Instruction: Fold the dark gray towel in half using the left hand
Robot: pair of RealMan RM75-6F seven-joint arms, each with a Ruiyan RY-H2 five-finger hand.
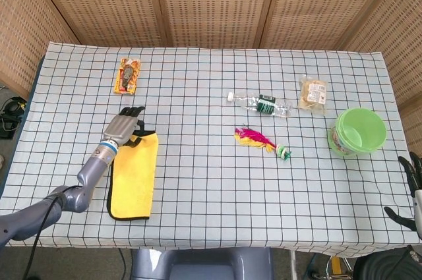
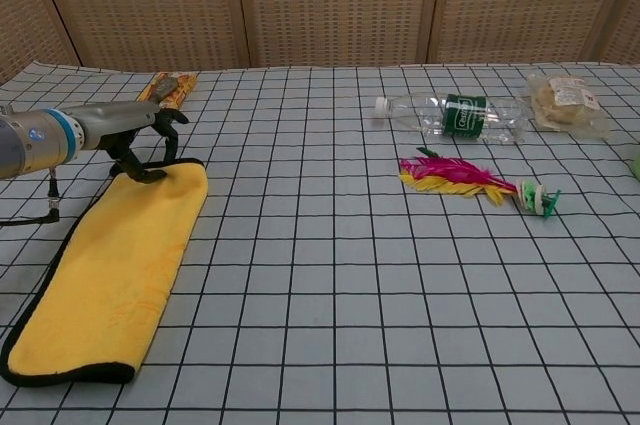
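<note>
The towel (image 1: 134,178) lies lengthwise at the table's front left, folded into a long strip with a yellow face up and a dark gray border showing; in the chest view the towel (image 2: 110,255) runs from the near left corner away from me. My left hand (image 1: 124,127) is at its far end. In the chest view the left hand (image 2: 140,140) has its fingers curled down and touches the towel's far edge. My right hand (image 1: 410,191) hangs off the table's front right corner, fingers apart and holding nothing.
A snack packet (image 1: 127,74) lies just beyond the left hand. A plastic bottle (image 1: 260,103), a pink and yellow feather shuttlecock (image 1: 260,140), a biscuit bag (image 1: 313,92) and a green bowl (image 1: 359,132) occupy the right half of the table.
</note>
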